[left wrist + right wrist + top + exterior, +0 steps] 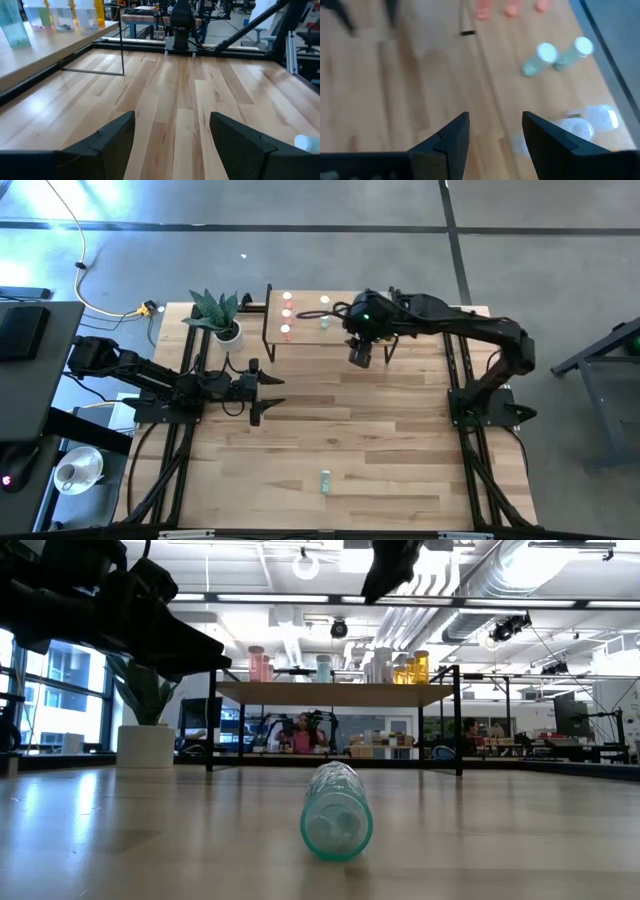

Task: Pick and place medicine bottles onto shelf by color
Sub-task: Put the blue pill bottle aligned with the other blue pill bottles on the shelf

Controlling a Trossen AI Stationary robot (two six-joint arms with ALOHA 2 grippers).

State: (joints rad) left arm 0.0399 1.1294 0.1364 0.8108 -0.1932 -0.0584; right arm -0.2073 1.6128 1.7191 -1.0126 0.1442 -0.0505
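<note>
High view shows the right gripper (360,358) hanging empty, its fingers parted, at the near edge of the shelf (305,300), where pink, green, clear and orange bottles already stand in groups. One green bottle (325,481) lies on its side, well apart toward the table's front. The left gripper (262,392) waits wide and empty. Next comes a long reach to fetch that bottle, I judge.

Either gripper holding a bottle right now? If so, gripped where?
Nothing is held. The left gripper is open above bare wooden tabletop; the right gripper is open and empty over the light-wood shelf. One green bottle lies loose on the table.
</note>
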